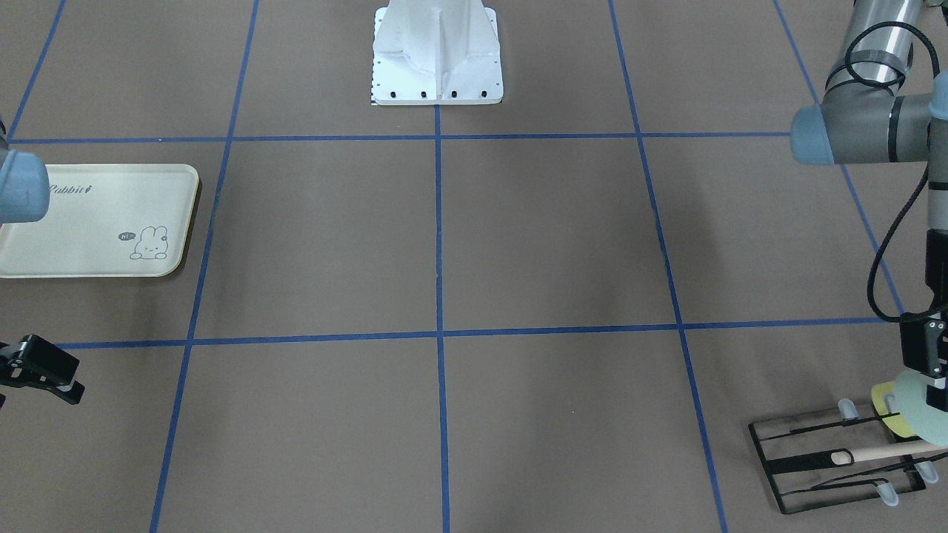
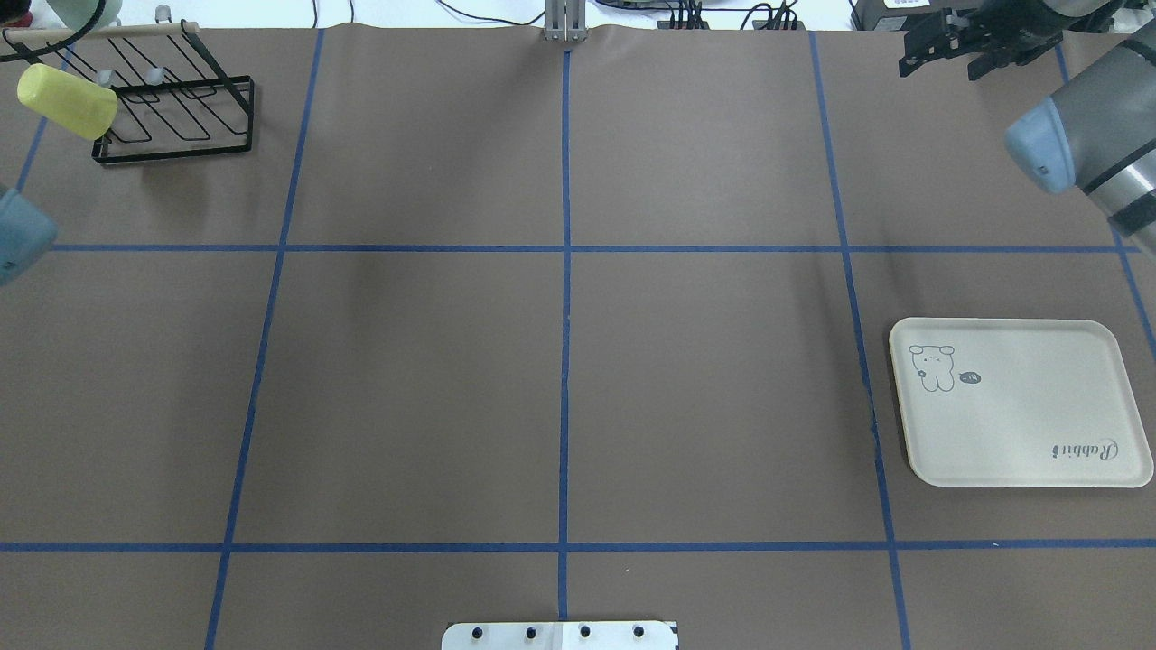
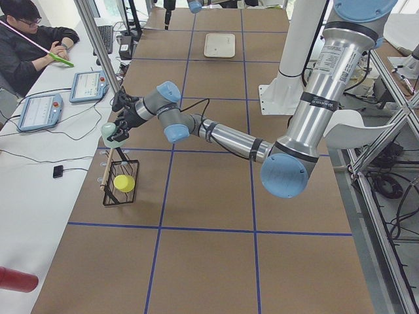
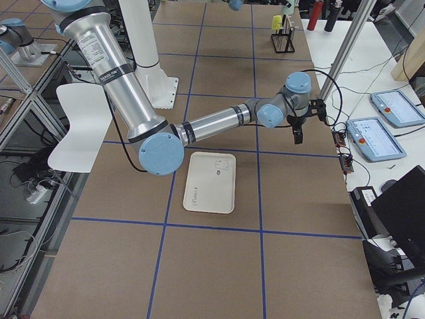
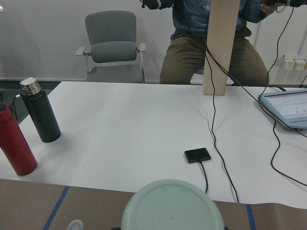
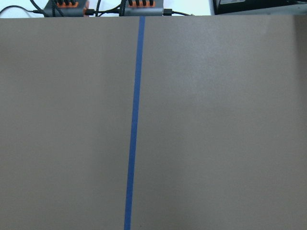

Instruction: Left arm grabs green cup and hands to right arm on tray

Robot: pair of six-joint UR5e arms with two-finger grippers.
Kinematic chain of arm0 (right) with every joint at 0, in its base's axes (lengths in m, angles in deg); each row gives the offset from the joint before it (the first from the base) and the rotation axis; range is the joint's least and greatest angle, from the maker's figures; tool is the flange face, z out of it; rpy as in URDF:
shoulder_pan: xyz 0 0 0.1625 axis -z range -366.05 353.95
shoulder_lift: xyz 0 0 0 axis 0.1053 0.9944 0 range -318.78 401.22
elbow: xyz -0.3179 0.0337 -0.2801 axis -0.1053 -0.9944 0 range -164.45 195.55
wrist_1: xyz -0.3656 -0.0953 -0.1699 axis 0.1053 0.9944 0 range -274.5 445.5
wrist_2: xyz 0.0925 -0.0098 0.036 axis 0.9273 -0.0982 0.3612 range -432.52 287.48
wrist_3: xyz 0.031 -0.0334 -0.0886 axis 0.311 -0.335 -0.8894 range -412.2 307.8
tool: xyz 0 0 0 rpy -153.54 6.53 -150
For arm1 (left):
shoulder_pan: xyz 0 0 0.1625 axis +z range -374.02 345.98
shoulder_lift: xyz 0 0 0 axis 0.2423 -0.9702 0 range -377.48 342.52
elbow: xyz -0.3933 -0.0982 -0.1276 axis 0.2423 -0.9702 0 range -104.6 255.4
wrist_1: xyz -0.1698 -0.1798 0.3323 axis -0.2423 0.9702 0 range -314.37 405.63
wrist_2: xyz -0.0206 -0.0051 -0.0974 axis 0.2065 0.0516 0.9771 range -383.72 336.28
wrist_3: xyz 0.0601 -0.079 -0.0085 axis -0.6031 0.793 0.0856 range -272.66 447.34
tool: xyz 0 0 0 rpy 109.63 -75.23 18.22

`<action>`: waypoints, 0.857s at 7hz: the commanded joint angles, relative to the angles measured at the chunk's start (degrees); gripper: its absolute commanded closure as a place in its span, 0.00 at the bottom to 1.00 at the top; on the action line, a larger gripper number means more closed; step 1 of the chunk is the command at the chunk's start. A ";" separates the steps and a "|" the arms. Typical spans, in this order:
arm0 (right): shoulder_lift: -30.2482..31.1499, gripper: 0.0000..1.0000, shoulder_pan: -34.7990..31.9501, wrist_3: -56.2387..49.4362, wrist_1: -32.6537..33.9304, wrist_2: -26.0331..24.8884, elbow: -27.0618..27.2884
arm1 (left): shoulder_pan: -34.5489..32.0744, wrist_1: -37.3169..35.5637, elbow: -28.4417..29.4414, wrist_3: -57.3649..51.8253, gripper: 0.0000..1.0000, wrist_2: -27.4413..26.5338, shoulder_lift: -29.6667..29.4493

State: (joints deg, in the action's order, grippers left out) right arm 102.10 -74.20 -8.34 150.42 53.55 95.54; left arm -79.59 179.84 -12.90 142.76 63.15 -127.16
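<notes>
Green cup (image 1: 917, 411) is at the counter's (image 2: 406, 388) far-left corner, on the operator-side edge at the robot's left end. It sits right over the black wire rack (image 2: 172, 153). The cup is inverted: flat base up, mouth down, long axis near vertical. Left wrist view has the round base filling the bottom of frame, just below the lens. Can't tell if it rests on a rack peg or hangs free of it.

Left end effector (image 3: 118, 133) comes in slanting downward and meets the cup from the robot side, fingers alongside its wall. The fingertips are hidden behind the cup or cut by the frame edge, so can't tell if they're actually clamping it.

Yellow-green cup (image 2: 68, 101) lies tilted on the rack's left end, just beside the green one, with its long axis closer to horizontal.

Tray (image 2: 1020, 406) lies flat near the counter's right edge, about mid-depth, long side running along the counter. Nothing on it.

Right end effector (image 2: 941, 63) hovers over the far-right corner, well apart from the tray. Its fingers look spread with nothing between them. Its wrist view shows bare counter, one blue tape line, and cables and devices along the top edge.
</notes>
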 commanded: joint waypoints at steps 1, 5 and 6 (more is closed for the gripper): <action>-0.06 0.01 2.41 17.23 -9.94 -0.75 0.43 | 0.18 -0.09 -1.78 5.99 0.52 0.23 -0.44; -1.80 0.01 3.37 38.61 -21.93 4.17 0.95 | 0.53 0.00 -7.42 30.63 0.53 14.05 -3.05; -2.95 0.01 3.73 42.58 -23.51 4.80 2.00 | 0.62 0.18 -7.85 38.89 0.53 16.21 -5.69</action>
State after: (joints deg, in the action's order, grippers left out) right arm 100.46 -70.87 29.00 128.65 57.13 96.58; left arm -79.04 179.90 -20.11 172.03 74.84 -130.16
